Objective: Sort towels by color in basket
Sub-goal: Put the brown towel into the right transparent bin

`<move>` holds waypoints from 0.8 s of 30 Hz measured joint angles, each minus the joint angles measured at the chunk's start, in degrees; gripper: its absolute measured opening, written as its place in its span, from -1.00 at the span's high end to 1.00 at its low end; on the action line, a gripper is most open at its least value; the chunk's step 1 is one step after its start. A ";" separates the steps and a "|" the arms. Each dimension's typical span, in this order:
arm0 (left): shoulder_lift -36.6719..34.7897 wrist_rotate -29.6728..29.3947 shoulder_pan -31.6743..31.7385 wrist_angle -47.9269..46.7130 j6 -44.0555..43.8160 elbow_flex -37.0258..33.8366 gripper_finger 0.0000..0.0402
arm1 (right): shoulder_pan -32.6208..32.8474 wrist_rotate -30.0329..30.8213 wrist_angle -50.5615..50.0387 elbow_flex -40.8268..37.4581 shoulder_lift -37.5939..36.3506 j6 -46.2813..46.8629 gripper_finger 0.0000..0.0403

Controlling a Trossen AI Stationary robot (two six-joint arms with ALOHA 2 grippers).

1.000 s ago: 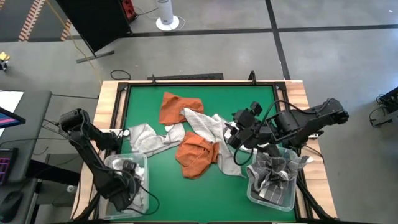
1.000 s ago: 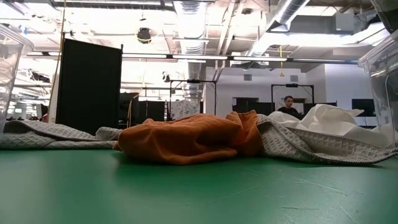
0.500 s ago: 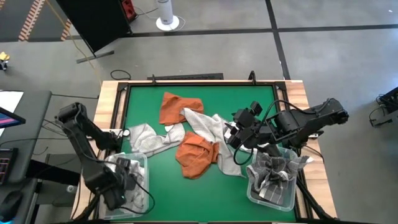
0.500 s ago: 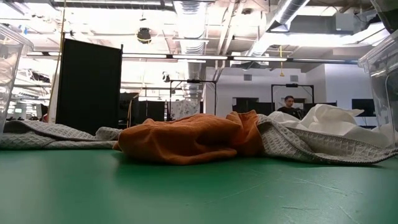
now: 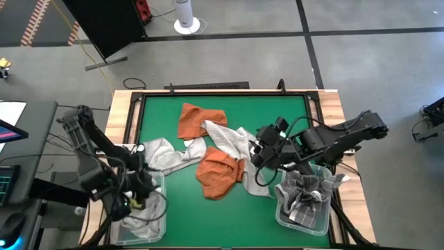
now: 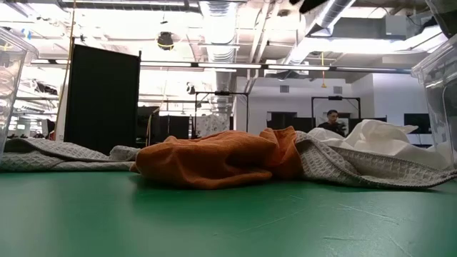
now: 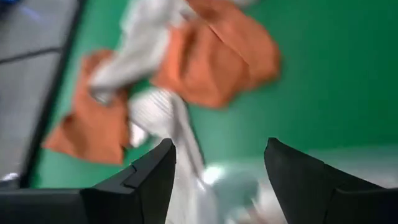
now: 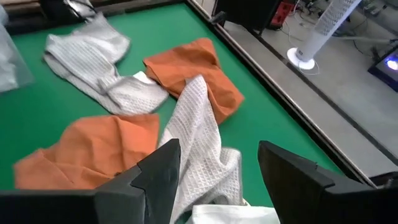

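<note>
Towels are still mostly in a heap in the middle of the green surface (image 5: 277, 118). There's one rust orange towel (image 5: 196, 118) at the far side of the pile, a second rust orange towel (image 5: 219, 172) bunched up nearer the front, a pale grey waffle towel (image 5: 165, 155) trailing off toward the left, and a white waffle towel (image 5: 232, 142) draped between the two orange ones. A checked towel (image 5: 303, 193) is already sitting in the clear bin (image 5: 286, 217) at the front right. Another clear bin (image 5: 158, 223) at the front left has something pale in it, can't tell exactly what.

The right jaws (image 5: 257, 157) stand apart with nothing between them, hanging right at the edge of the heap; the white waffle towel lies straight ahead of them, with both orange ones beyond and to either side.

The left jaws (image 5: 136, 194) are also spread wide and empty, up over the front left bin. Ahead of them is the grey waffle towel, then the orange stuff further out.

Some person (image 6: 330, 121) is way back in the room behind the surface.
</note>
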 joint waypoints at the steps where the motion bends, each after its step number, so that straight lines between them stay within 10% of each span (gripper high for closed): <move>1: -0.32 -1.82 0.77 0.30 0.38 0.00 -0.17 | -0.06 -0.57 0.50 -0.63 0.00 0.13 -0.21; 9: -1.70 -8.43 9.99 5.53 13.06 -2.91 -0.17 | -0.56 -10.08 14.09 -8.97 -0.13 -3.53 -0.21; 24: -5.05 17.99 36.41 26.52 47.80 -3.60 -0.17 | -3.87 -26.87 34.29 -17.04 11.32 -15.79 -0.21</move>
